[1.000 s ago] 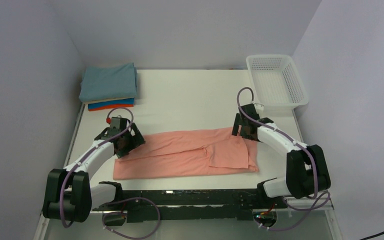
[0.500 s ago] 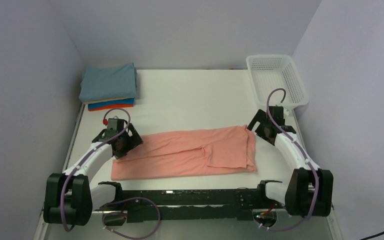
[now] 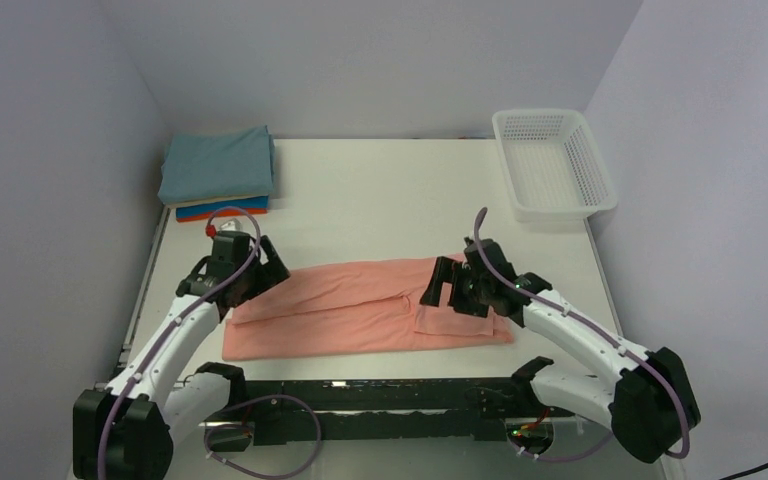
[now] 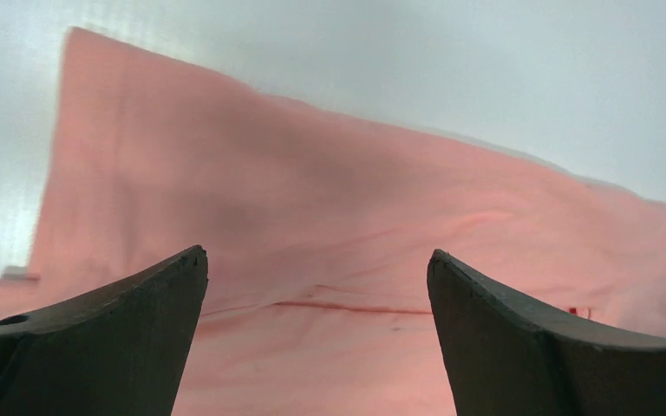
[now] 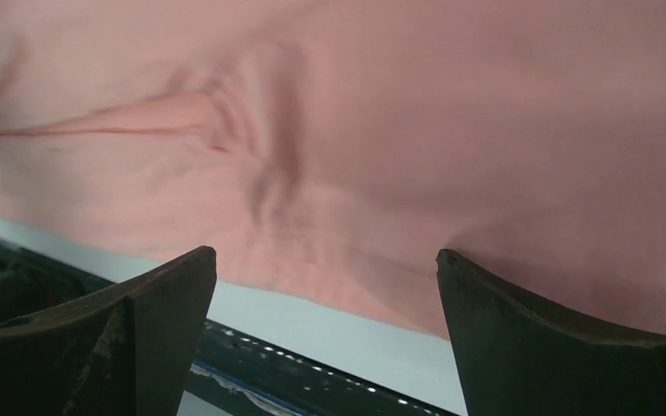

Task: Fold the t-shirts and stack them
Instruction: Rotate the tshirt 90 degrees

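Left gripper [image 3: 257, 272] hangs over the left end of the pink shirt [image 3: 360, 305], fingers spread wide and nothing between them. Right gripper [image 3: 447, 284] is just as wide apart and empty, low over the shirt's right part, where a sleeve flap lies folded in. The shirt lies as a long band along the near side of the table [image 3: 380, 190], between the two arms. By my read the lengthwise fold is done and the crosswise fold comes next. That calls for each gripper to drop, pinch an edge cleanly through all layers, and carry one end over the other. Then it goes to the folded stack [image 3: 218, 170] at the far left.
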Available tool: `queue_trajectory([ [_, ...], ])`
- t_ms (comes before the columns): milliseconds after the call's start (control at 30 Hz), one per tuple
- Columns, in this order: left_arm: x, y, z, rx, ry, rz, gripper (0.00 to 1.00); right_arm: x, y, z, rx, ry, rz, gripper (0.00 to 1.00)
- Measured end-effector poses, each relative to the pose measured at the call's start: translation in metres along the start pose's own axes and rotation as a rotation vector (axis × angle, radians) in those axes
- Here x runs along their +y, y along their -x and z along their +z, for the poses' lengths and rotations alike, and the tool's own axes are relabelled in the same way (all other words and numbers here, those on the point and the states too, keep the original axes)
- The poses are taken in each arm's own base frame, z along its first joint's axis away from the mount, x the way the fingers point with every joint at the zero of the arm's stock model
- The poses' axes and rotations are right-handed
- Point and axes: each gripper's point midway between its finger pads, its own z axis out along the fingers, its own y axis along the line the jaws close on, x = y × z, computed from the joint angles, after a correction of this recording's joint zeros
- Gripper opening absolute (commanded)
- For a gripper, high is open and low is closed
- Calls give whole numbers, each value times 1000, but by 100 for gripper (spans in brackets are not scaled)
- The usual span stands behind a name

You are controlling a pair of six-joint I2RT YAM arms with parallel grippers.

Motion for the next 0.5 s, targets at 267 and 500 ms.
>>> queue_trajectory([
  [267,-11,-42,27,188,-48,67,99,-18,-4,37,73,-99,175,100],
  [500,-28,-57,44,250,-120,87,99,-15,91,76,37,-44,269,100],
])
